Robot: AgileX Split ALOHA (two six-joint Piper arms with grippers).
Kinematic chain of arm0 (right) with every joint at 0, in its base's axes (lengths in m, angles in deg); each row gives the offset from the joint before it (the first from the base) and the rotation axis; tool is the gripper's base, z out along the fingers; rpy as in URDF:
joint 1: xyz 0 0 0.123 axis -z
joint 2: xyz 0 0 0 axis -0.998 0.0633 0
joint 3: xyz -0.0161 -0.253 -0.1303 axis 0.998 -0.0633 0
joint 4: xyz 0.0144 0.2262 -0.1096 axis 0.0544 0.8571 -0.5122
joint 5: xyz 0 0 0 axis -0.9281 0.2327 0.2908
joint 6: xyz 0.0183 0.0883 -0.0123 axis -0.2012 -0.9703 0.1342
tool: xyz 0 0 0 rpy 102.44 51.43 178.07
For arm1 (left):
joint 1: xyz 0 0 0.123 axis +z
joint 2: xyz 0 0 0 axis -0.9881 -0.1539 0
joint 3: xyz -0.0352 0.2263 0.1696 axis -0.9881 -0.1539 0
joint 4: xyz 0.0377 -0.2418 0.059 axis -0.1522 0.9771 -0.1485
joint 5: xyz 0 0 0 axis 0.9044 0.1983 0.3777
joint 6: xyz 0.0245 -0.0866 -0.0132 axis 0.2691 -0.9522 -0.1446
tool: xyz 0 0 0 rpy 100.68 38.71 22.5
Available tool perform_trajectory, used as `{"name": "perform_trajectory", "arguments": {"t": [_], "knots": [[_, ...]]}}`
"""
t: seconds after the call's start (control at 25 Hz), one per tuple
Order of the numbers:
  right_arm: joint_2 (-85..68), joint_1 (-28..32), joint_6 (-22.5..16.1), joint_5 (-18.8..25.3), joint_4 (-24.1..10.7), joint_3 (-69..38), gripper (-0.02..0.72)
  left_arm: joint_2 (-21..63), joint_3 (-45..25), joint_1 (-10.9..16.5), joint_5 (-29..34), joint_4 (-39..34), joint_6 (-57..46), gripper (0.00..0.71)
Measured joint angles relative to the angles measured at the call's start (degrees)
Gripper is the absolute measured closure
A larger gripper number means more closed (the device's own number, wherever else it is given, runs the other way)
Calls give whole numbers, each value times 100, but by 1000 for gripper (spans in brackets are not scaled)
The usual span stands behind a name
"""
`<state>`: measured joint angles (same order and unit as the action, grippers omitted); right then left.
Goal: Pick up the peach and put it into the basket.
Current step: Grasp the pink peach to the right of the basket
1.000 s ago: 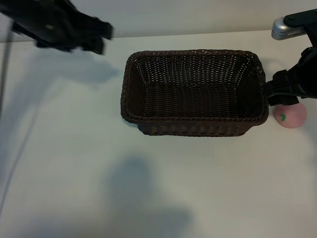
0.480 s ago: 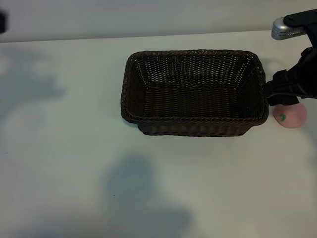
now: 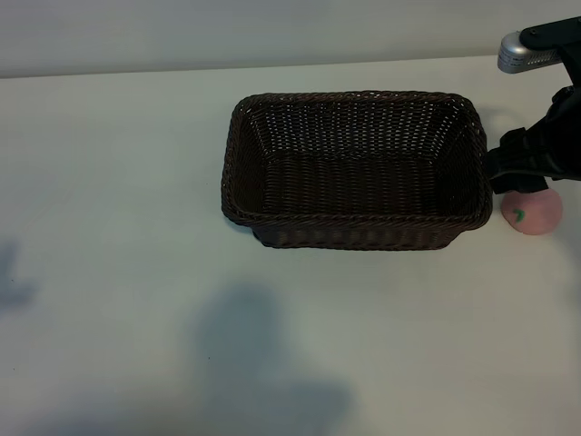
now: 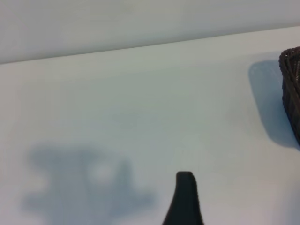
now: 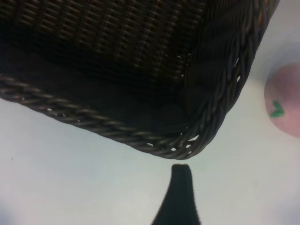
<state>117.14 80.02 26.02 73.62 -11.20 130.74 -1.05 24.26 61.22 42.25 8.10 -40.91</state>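
The dark brown wicker basket stands empty in the middle of the white table. Its corner rim fills the right wrist view. The pale pink peach with its green mark lies on the table just off the basket's right end, and the peach also shows beside that corner. My right gripper hovers open just behind the peach, close to the basket's right wall, with nothing in it; one finger shows. My left gripper is outside the exterior view; its finger shows over bare table, with the basket's edge far off.
A silver cylindrical part of the right arm sits at the back right corner. The table's back edge meets a pale wall. Soft shadows lie on the table near the front.
The left arm has left the exterior view at the back left, and its shadow has slid down to the left edge. The right gripper, the peach and the basket have not moved.
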Motion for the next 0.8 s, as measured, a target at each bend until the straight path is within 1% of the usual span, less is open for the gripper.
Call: {"name": "perform_trajectory", "arguments": {"t": [0.12, 0.24, 0.4, 0.52, 0.64, 0.8], "knots": [[0, 0, 0, 0, 0, 0, 110, 711, -411, 0, 151, 170, 178, 114], [0, 0, 0, 0, 0, 0, 110, 1329, -862, 0, 164, 577, 517, 114], [0, 0, 0, 0, 0, 0, 110, 1891, -1532, 0, 129, 1020, 791, 114], [0, 0, 0, 0, 0, 0, 110, 2139, -2074, 0, 27, 1295, 991, 114], [0, 0, 0, 0, 0, 0, 110, 2231, -2484, 0, -69, 1400, 1068, 114], [0, 0, 0, 0, 0, 0, 110, 2245, -2657, 0, -81, 1435, 1079, 114]]}}
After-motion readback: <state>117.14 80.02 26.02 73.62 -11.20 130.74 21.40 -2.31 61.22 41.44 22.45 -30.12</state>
